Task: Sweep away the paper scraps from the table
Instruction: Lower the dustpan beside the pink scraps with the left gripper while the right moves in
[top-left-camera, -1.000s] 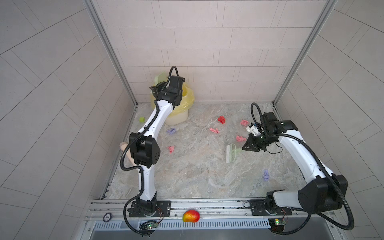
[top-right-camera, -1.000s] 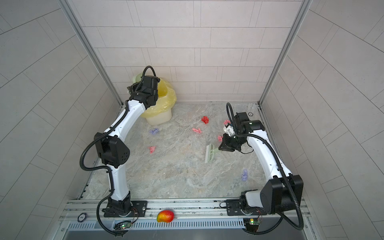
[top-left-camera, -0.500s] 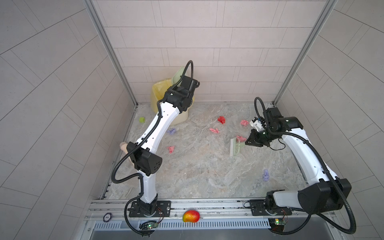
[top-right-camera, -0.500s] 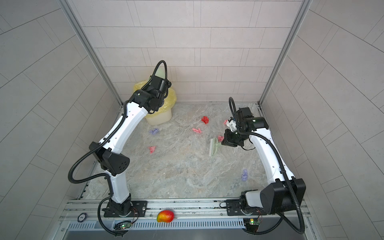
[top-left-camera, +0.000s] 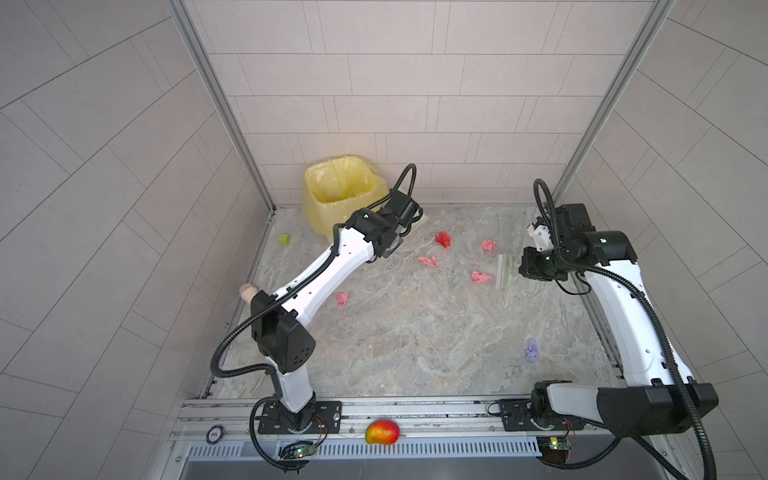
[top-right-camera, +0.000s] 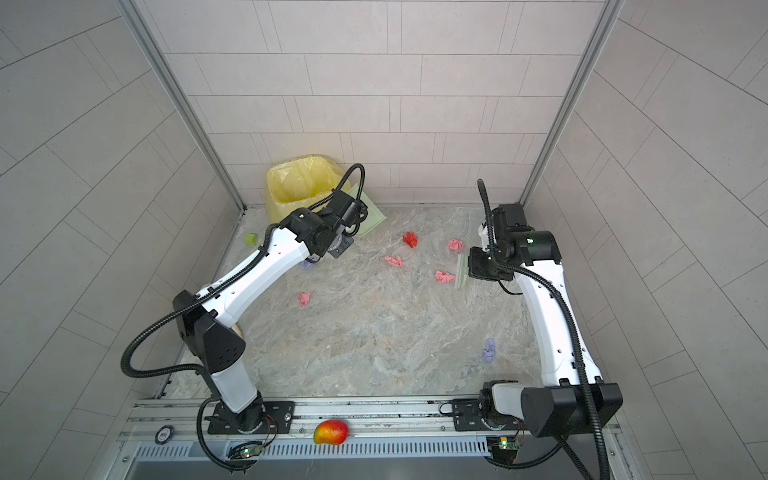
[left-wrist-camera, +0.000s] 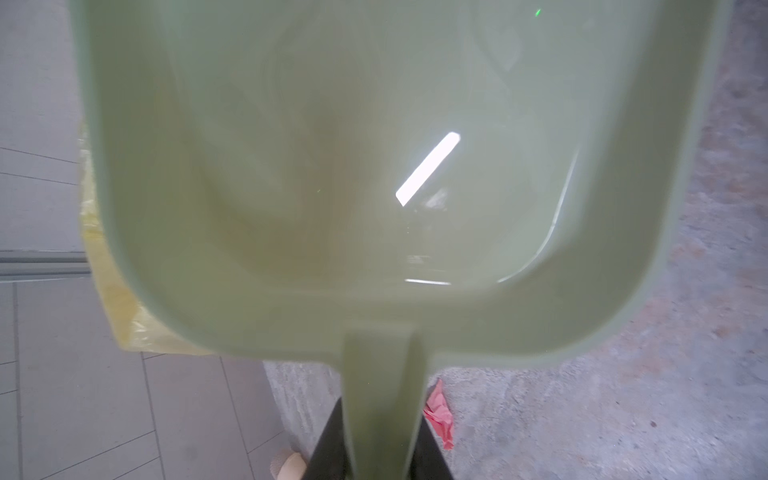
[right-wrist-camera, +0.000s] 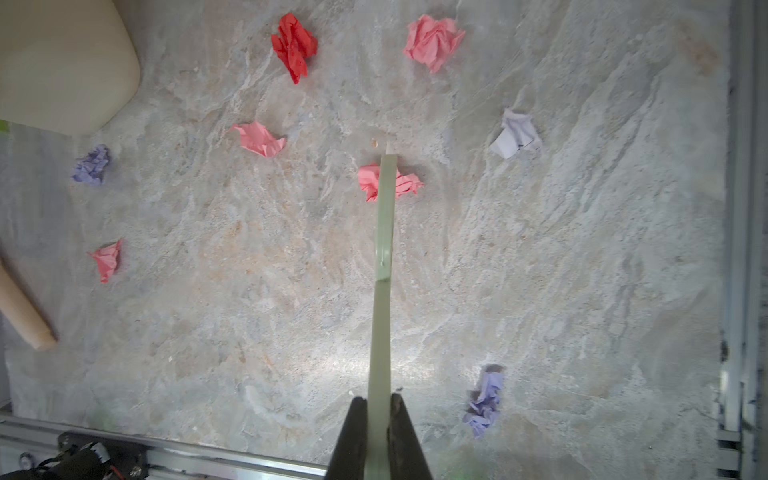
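Several paper scraps lie on the table (top-left-camera: 415, 332): a red one (top-left-camera: 443, 239), pink ones (top-left-camera: 489, 245) (top-left-camera: 429, 261) (top-left-camera: 481, 276) (top-left-camera: 342, 298) and a purple one (top-left-camera: 532, 350). My left gripper (left-wrist-camera: 380, 415) is shut on the handle of a pale green dustpan (left-wrist-camera: 374, 166), held beside the bin with a pink scrap (left-wrist-camera: 438, 413) below it. My right gripper (right-wrist-camera: 379, 401) is shut on the handle of a pale green brush (right-wrist-camera: 384, 249). The brush head (top-left-camera: 505, 272) hangs just right of a pink scrap (right-wrist-camera: 368, 183).
A yellow-lined bin (top-left-camera: 336, 191) stands in the back left corner. A lime-green cube (top-left-camera: 284, 239) and a wooden peg (top-left-camera: 247, 291) lie near the left wall. A mango (top-left-camera: 382, 432) rests on the front rail. A lavender scrap (right-wrist-camera: 516, 135) lies near the right wall.
My left arm has swung the dustpan off the bin, rightward and down toward the table. My right gripper has carried the brush to the right and toward the back.
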